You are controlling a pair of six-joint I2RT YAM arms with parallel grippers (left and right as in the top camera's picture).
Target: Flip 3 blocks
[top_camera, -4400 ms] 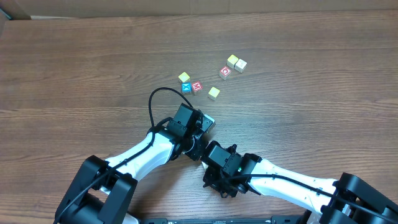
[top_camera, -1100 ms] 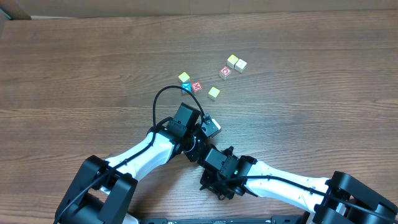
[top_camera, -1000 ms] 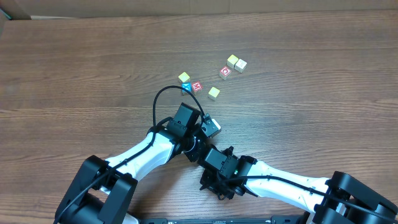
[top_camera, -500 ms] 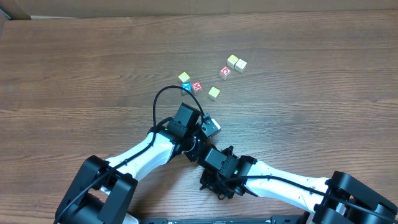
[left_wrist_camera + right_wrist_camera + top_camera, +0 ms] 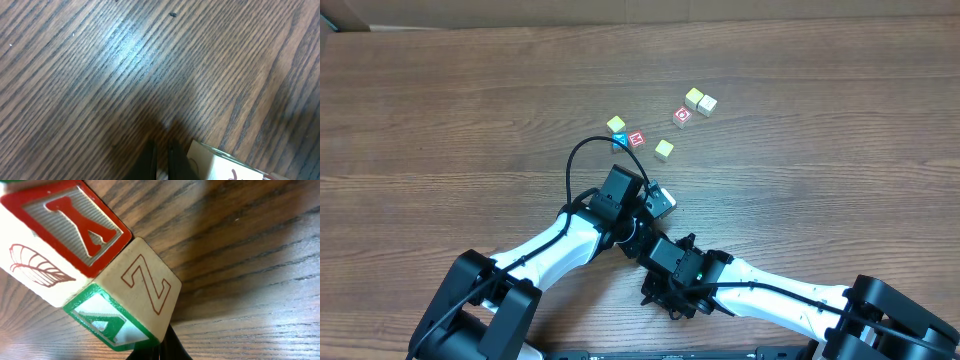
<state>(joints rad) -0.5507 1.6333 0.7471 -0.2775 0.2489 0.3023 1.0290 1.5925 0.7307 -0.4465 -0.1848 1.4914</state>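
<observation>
While both arms fold in towards the lower middle of the overhead view, their black wrists crowd together over a brown wood-grain worktop (image 5: pixel 440 110). Just right of the left wrist sits its camera mount (image 5: pixel 661 203), seen from above only as a small pale patch with faint dark lines.

Above it, towards the upper middle of the frame, sits a loose scatter of tiny cubes. A teal block (image 5: pixel 619 141) touches a red-faced block (image 5: pixel 636 139) on its right. A yellow-topped cube (image 5: pixel 616 124) is just above the teal one and another yellow-topped cube (image 5: pixel 664 149) sits lower right. Further up and right are a second red-faced cube (image 5: pixel 682 116) and two pale yellow cubes (image 5: pixel 700 101) side by side.

In the right wrist view two blocks fill the left part of the frame. The Y block (image 5: pixel 65 235) at upper left has a red-bordered face with a red letter Y and a white side with a thin leaf drawing. The Z block (image 5: pixel 135 300) touches it, showing a cream face with an outlined Z and a green side. The right claw (image 5: pixel 159 353) shows as one dark tip at the bottom edge, fingers pressed together and holding nothing, just under the Z block.

In the left wrist view the left claw (image 5: pixel 161 159) sits at bottom centre, its two dark fingers (image 5: pixel 149 161) nearly touching with nothing between them. A pale block corner (image 5: pixel 225 165) with a scrap of red marking lies just to their right
</observation>
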